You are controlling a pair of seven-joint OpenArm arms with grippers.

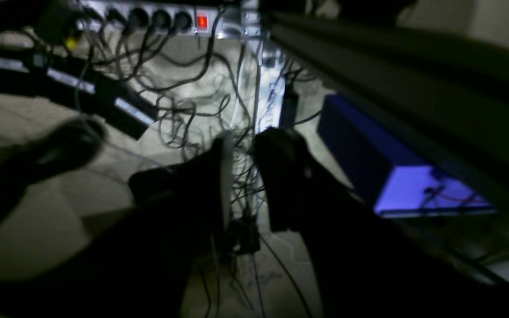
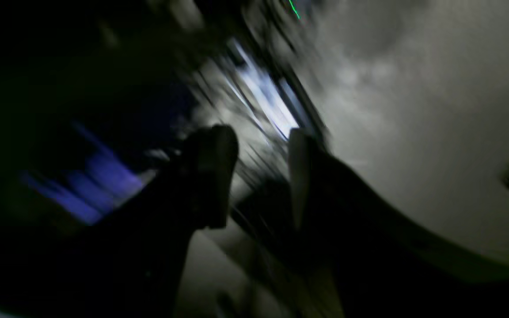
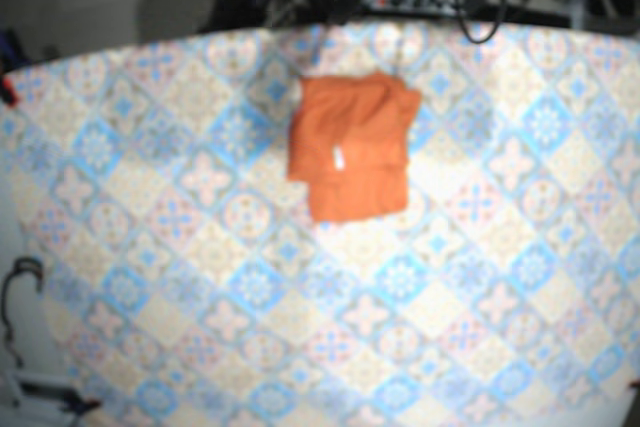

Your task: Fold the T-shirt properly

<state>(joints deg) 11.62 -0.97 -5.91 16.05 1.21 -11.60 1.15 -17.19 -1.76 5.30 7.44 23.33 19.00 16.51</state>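
Note:
The orange T-shirt (image 3: pixel 352 142) lies folded into a compact rectangle on the patterned tablecloth (image 3: pixel 200 297), at the far middle of the base view, with a small white tag showing. Neither arm appears in the base view. In the left wrist view my left gripper (image 1: pixel 250 141) hangs over the floor beside the table, open, with nothing between its dark fingers (image 1: pixel 281 176). The right wrist view is heavily blurred. My right gripper (image 2: pixel 261 137) is open there too, empty, also off the table.
Under the left gripper lie tangled cables (image 1: pixel 184 110), a power strip (image 1: pixel 161 17) with a red switch, black adapters (image 1: pixel 60 84) and a blue box (image 1: pixel 396 176). A dark table-frame beam (image 1: pixel 413 79) runs along the right.

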